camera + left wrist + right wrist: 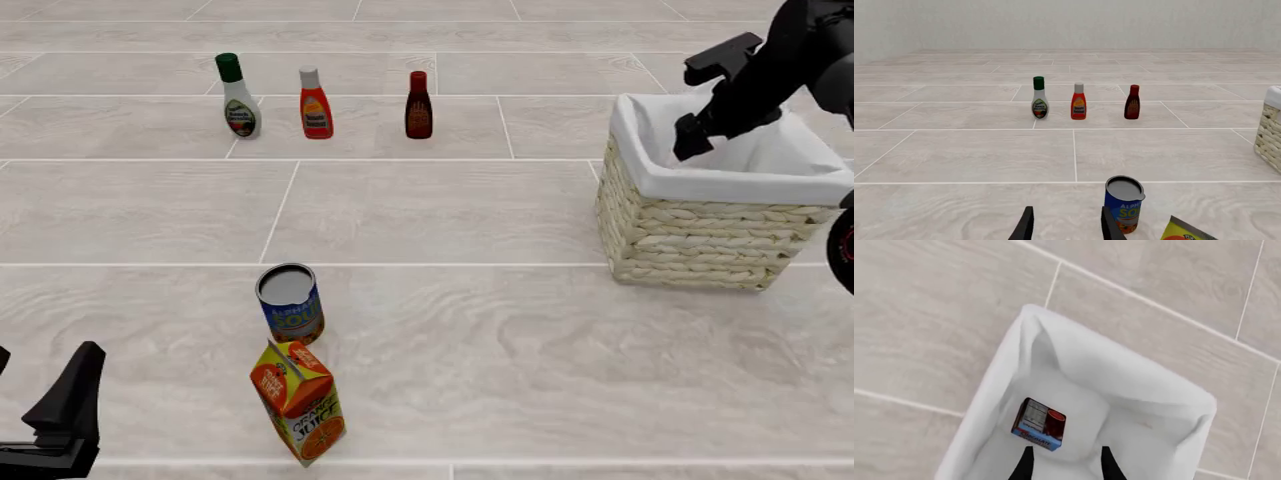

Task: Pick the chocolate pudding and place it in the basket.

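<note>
The chocolate pudding [1039,431] lies on the white lining inside the basket [694,236], at the right of the table. The right gripper [1063,462] hovers above it, jaws parted and empty. The left gripper [1066,225] at near left is likewise parted and empty, beside the can [290,303].

Bright, even light is filling every view; shadows are lying faint and soft under objects, with no glare and nothing blurring.
</note>
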